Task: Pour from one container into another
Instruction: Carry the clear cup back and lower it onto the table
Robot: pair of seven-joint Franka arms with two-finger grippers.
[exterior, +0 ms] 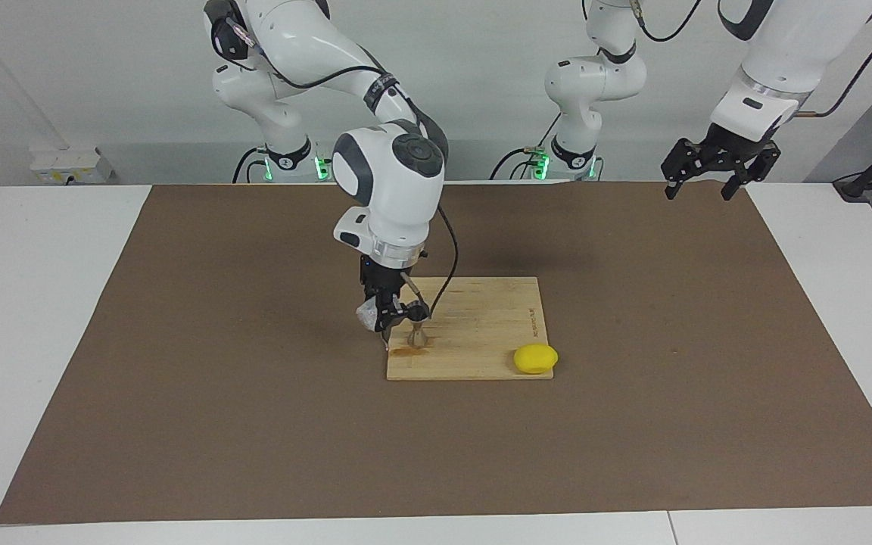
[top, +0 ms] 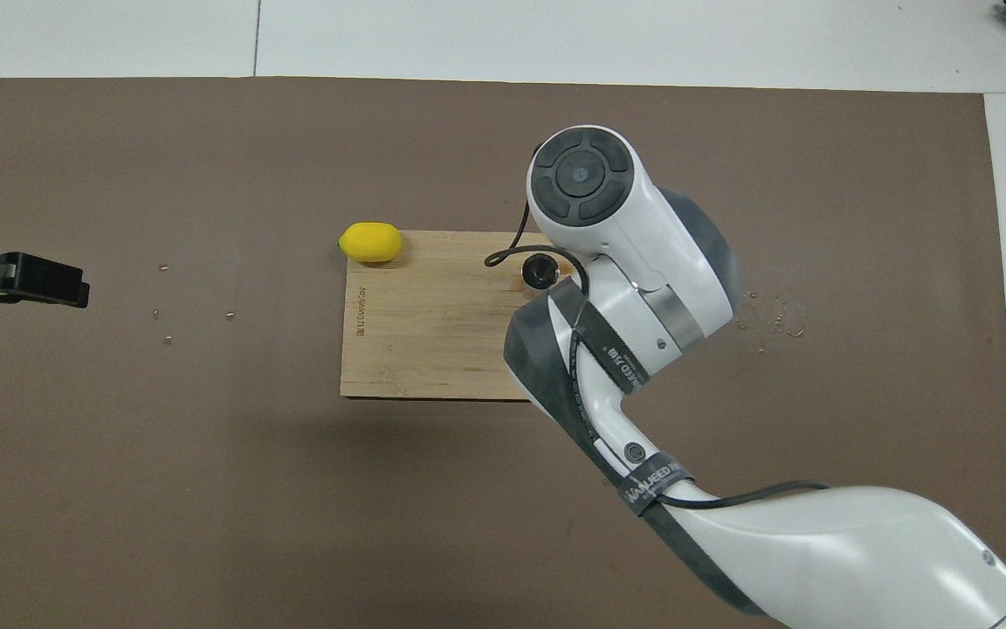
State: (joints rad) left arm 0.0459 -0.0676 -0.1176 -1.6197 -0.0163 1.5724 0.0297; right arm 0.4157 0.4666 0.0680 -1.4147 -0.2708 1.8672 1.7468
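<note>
**Glass cup held tilted over the board's edge, beside the jigger**

The right gripper (exterior: 387, 312) hangs low over the wooden cutting board (exterior: 481, 333), at its edge toward the right arm's end of the table. Its fingers are clamped on the clear glass cup (exterior: 367, 317), which is tipped on its side, just beside the steel jigger (exterior: 418, 337). The jigger stands upright on the board, with a brownish wet patch (exterior: 404, 350) at its foot. From overhead the jigger's round mouth (top: 540, 271) shows beside the arm — the cup itself is hidden under the wrist. A yellow lemon (exterior: 535, 358) lies at the board's corner farthest from the robots, toward the left arm's end. The left gripper (exterior: 709, 177) waits in the air over the brown mat (exterior: 216, 393) — fingers spread, holding nothing.
</note>
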